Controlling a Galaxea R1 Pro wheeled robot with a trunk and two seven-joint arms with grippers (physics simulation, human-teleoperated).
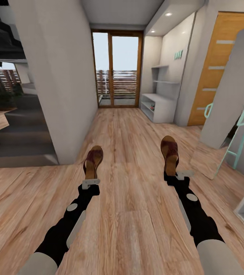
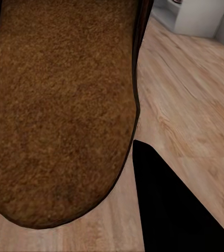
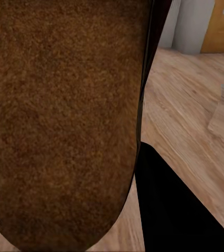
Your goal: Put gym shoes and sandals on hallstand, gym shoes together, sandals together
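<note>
Our left gripper (image 1: pixel 90 182) is clamped on the heel end of one dark brown sandal (image 1: pixel 93 160), held out in front of us above the wood-plank corridor floor (image 1: pixel 137 214). Our right gripper (image 1: pixel 174 176) is clamped the same way on the other sandal (image 1: pixel 169 152). Close up at each wrist, we see a tan insole (image 2: pixel 59 110) and its twin (image 3: pixel 64 121), each beside one black finger (image 2: pixel 174 210) (image 3: pixel 180 210). Ahead on the right, well apart from us, stands the pale grey hallstand (image 1: pixel 160 107), with mint letters (image 1: pixel 178 55) above it. Glass doors (image 1: pixel 116 68) close the corridor's far end.
</note>
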